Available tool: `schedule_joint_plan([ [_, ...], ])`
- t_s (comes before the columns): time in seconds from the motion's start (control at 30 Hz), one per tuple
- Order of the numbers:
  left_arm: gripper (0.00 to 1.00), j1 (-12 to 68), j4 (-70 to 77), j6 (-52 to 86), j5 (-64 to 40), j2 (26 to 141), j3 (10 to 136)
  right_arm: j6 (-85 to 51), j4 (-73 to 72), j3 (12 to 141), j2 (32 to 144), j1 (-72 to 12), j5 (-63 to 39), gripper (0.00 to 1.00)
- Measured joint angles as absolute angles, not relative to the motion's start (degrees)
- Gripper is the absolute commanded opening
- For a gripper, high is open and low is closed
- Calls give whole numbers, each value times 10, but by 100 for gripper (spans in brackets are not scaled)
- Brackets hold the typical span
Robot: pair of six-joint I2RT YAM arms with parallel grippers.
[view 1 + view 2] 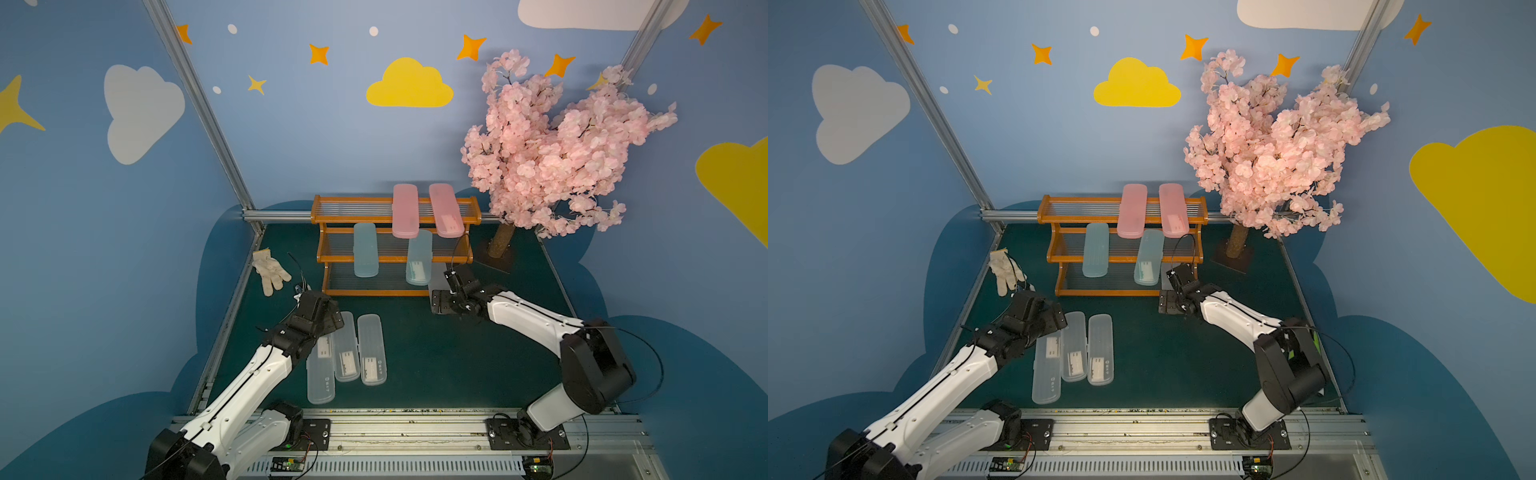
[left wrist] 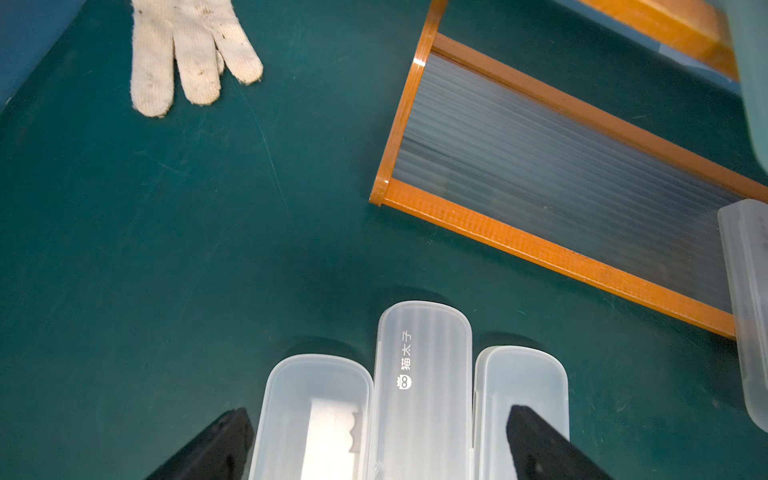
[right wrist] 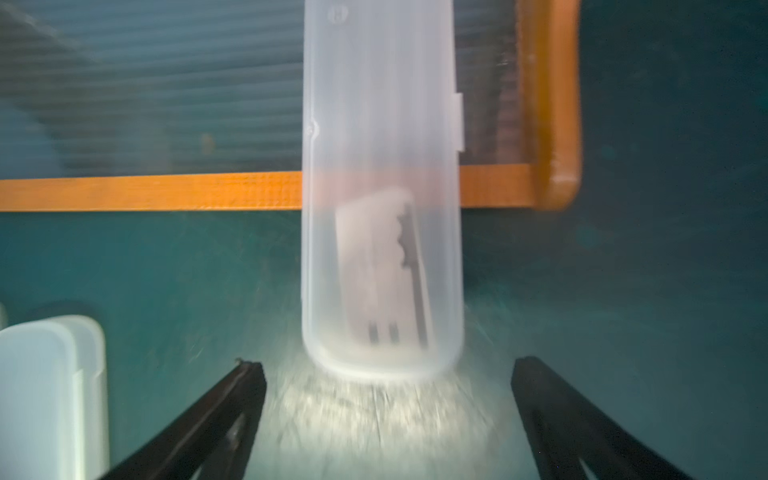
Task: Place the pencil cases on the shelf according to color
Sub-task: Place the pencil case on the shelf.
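Shelf (image 1: 349, 219): orange-brown wood, three stepped tiers of clear rods.
- Top tier: two pink pencil cases (image 1: 405, 210), (image 1: 446, 210), side by side toward the shelf's right end.
- Middle tier: two pale blue pencil cases (image 1: 365, 249), (image 1: 419, 257), well apart, their near ends overhanging the front rail.
- Lowest tier, right end: fourth clear pencil case (image 3: 382, 208), far end on the rods, near end out over the mat.
- Mat before the shelf's left half: three clear pencil cases (image 1: 321, 374), (image 1: 346, 353), (image 1: 372, 349), lying parallel.

Right gripper (image 3: 388, 363): jaws spread wide, either side of the fourth clear pencil case's near end, gripping nothing.

Left gripper (image 2: 378, 410): jaws spread above the three clear pencil cases; contact cannot be told.

White glove (image 1: 270, 272): on the mat, left of the shelf.

Blossom tree (image 1: 561, 158): right of the shelf.
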State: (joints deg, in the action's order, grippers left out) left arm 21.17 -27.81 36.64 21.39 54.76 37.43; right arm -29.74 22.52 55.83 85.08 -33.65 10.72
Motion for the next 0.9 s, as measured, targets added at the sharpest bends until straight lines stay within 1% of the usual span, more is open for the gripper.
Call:
schedule_joint_plan([
  [0.07,100,212,-278,366,218,535,367,-299,229,543,808,-336,106,97],
  [0.13,100,212,-277,366,220,526,360,-302,230,524,774,-336,101,92],
  [0.2,100,212,-277,366,221,522,354,-309,228,496,754,-336,96,81],
  [0.3,100,212,-272,369,220,524,346,-324,220,449,757,-336,84,65],
  [0.4,100,212,-269,373,216,534,339,-325,209,426,788,-336,62,51],
  [0.47,100,212,-268,375,213,541,338,-327,192,425,819,-336,50,46],
  [0.63,100,212,-263,378,208,546,338,-337,124,426,890,-335,39,41],
  [0.9,100,212,-260,380,204,540,334,-341,57,471,953,-321,49,41],
])
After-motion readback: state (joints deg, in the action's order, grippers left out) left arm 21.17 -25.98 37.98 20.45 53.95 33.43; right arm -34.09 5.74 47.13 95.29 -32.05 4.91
